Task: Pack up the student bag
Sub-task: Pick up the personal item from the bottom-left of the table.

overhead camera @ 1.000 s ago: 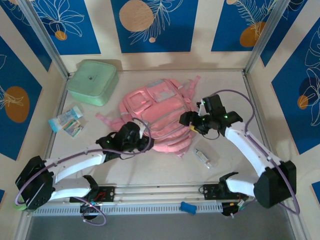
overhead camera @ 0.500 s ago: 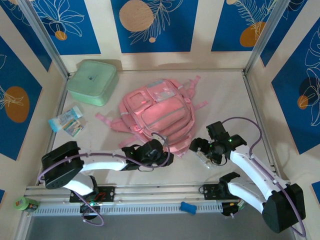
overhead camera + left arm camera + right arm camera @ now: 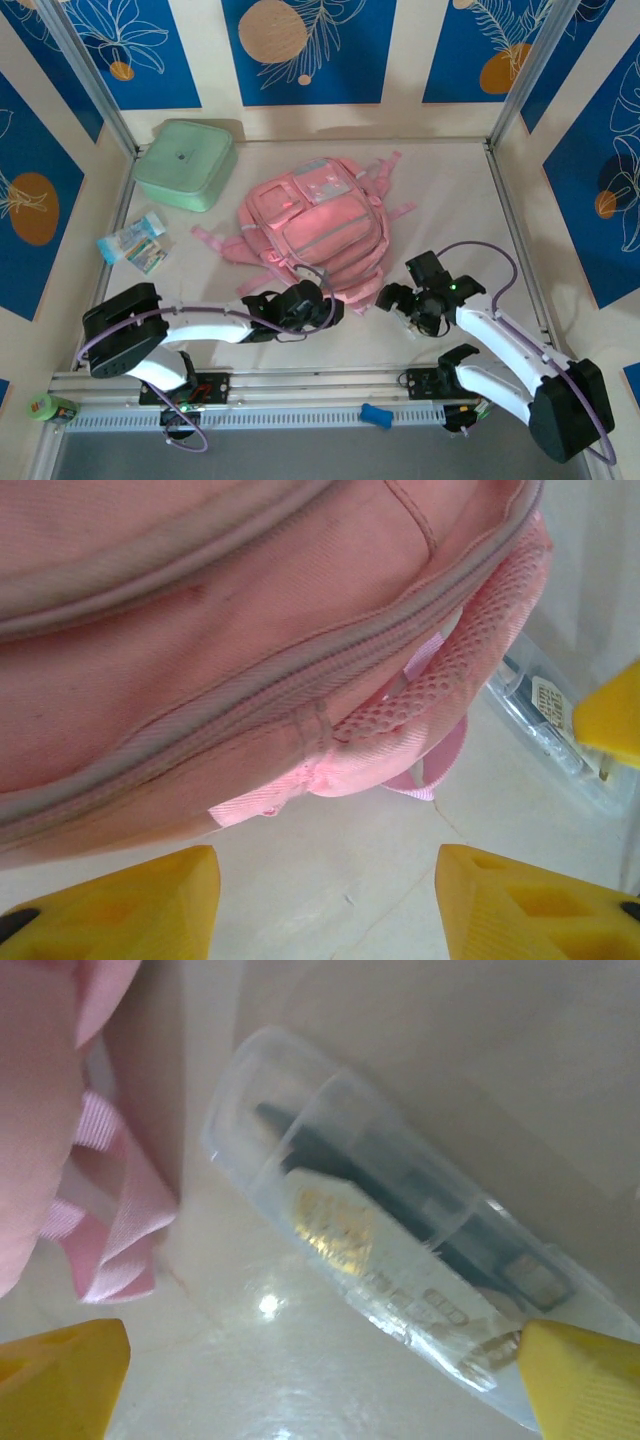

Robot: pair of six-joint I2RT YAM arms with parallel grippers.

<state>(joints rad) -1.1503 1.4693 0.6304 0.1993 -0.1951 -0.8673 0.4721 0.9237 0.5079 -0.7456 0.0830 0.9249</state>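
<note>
The student bag (image 3: 315, 228), a pink backpack with grey strips, lies flat in the middle of the table. My left gripper (image 3: 335, 306) sits low at its near edge. In the left wrist view the jaws (image 3: 325, 900) are open over bare table, just short of the bag's zipper seam (image 3: 300, 710) and a pink strap loop (image 3: 440, 765). My right gripper (image 3: 400, 310) is to the right of the bag's near corner. It stands open (image 3: 325, 1380) around a clear plastic pen case (image 3: 380, 1230), which lies on the table between the fingertips (image 3: 585, 1385). The case also shows in the left wrist view (image 3: 545, 720).
A mint-green lidded box (image 3: 185, 163) stands at the back left. Small packets (image 3: 135, 243) lie near the left edge. Metal frame posts (image 3: 515, 95) bound the table. A blue piece (image 3: 376, 415) rests on the front rail and a green roll (image 3: 45, 407) at its left end.
My left arm swung right from the bag's left side to its near edge, opening wider. My right gripper came down from the bag's right side to the clear case and opened fully.
</note>
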